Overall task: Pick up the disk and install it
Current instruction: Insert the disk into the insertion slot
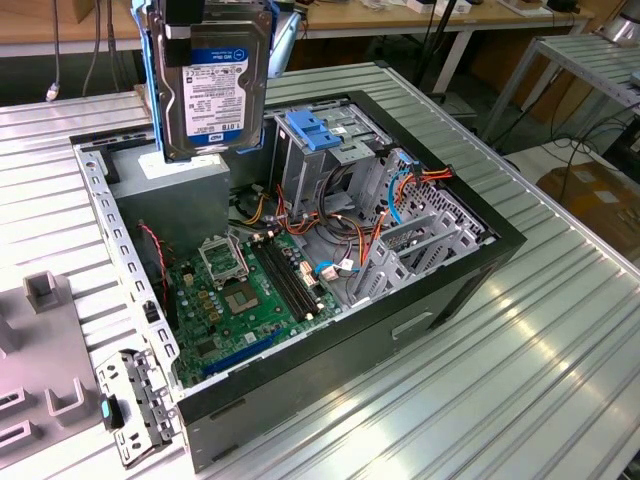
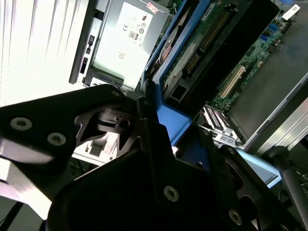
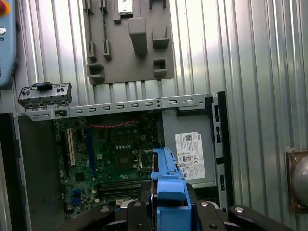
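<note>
I'm holding the disk point(image 1: 210, 85) (white label showing) above the open computer case point(image 1: 400, 310), with the gripper point(image 3: 169, 208) pinching its flat faces.

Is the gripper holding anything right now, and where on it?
Yes: the gripper holds the disk, clamped across its thickness at its upper end, above the open case.
</note>
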Robot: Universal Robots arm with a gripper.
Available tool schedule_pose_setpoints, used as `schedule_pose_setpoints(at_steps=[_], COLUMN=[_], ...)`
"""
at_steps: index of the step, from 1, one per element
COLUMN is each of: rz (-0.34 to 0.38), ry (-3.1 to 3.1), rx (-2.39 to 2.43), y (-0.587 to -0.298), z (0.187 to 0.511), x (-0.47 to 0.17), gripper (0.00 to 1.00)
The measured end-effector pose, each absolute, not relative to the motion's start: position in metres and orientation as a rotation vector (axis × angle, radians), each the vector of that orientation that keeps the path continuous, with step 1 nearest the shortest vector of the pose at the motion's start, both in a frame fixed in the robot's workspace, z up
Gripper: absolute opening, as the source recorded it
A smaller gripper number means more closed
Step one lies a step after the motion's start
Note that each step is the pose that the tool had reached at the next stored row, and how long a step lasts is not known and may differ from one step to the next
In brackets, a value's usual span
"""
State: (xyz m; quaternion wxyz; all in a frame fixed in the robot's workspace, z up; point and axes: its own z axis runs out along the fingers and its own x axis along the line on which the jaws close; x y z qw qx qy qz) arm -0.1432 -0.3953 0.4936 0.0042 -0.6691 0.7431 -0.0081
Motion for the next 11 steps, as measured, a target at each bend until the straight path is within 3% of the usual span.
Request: schedule_pose_setpoints(at_steps=[11], rz=[-0.025], ry=[2.328], rx=[-2.097], y=[-0.4009], z=[0.4936], x=[-0.1432], gripper=[0.37])
